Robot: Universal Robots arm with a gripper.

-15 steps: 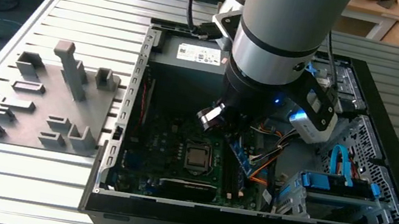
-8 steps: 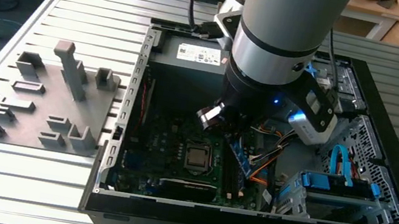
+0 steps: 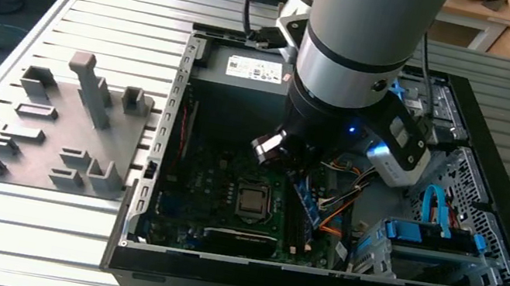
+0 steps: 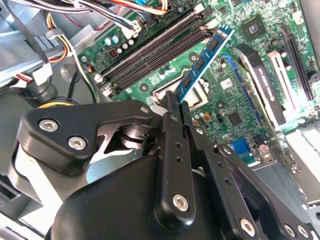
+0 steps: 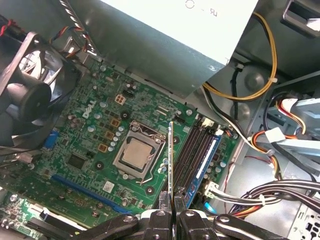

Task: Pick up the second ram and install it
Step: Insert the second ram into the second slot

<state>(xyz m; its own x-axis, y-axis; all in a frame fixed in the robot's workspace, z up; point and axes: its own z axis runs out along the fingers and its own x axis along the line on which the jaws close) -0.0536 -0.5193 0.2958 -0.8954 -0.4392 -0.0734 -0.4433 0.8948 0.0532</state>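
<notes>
My gripper (image 4: 176,100) is shut on the second ram (image 4: 206,52), a long narrow blue-green board with a row of black chips. In the first wrist view the ram (image 5: 171,155) shows edge-on, rising from between the gripper (image 5: 171,202) fingertips. It hangs above the motherboard (image 5: 90,150), between the CPU socket (image 5: 137,155) and the black memory slots (image 5: 197,150), apart from them and roughly parallel to them. One slot at the outer side shows blue. In the exterior view the gripper (image 3: 279,155) is low inside the open computer case (image 3: 499,186).
A grey fixture plate (image 3: 69,126) with upright blocks lies on the slatted table at the exterior view's left. Inside the case are the power supply (image 3: 257,73), a black fan (image 5: 25,95), cable bundles (image 5: 260,140) and a blue-handled drive cage (image 3: 433,237).
</notes>
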